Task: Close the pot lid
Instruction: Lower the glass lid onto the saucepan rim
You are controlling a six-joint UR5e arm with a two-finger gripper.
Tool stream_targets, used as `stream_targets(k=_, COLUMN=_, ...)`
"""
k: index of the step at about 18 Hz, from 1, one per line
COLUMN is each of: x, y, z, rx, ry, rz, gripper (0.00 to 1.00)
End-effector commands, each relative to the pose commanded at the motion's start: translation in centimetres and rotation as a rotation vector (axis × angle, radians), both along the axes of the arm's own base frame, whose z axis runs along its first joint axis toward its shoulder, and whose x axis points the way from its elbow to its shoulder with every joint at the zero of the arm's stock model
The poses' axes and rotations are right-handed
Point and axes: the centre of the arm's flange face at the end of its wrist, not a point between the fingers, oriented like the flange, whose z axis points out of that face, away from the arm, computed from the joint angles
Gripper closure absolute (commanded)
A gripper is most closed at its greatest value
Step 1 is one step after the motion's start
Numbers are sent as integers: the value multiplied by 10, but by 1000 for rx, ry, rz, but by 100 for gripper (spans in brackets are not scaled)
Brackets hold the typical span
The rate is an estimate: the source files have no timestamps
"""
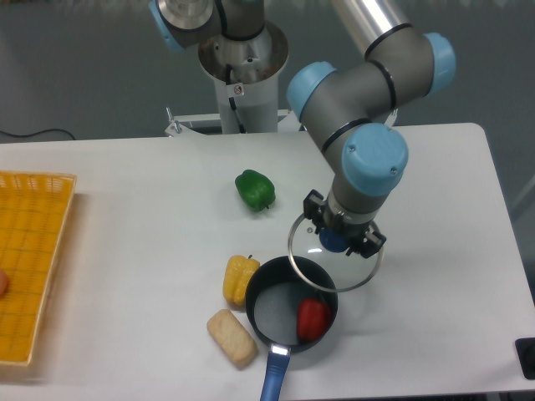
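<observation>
The pot (pixel 280 322) is a small dark saucepan with a grey inside and a blue handle (pixel 273 378) pointing toward the table's front edge. A red pepper (pixel 313 319) lies inside it. The lid (pixel 334 251) is a clear glass disc with a metal rim and a blue knob. My gripper (pixel 338 236) is shut on the knob and holds the lid well above the table, up and to the right of the pot. The lid's lower left edge overlaps the pot's far rim in this view.
A green pepper (pixel 255 190) lies behind the pot. A yellow pepper (pixel 239 279) and a piece of bread (pixel 231 337) lie just left of the pot. A yellow basket (pixel 33 267) stands at the left edge. The arm's base (pixel 242 67) is at the back.
</observation>
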Motion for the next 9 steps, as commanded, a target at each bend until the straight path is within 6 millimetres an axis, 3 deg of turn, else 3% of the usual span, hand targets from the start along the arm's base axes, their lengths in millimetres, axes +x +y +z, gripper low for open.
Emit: stream_targets(k=9, x=14, y=27, z=-12, rx=-9, ry=-2, rz=9, gripper=63)
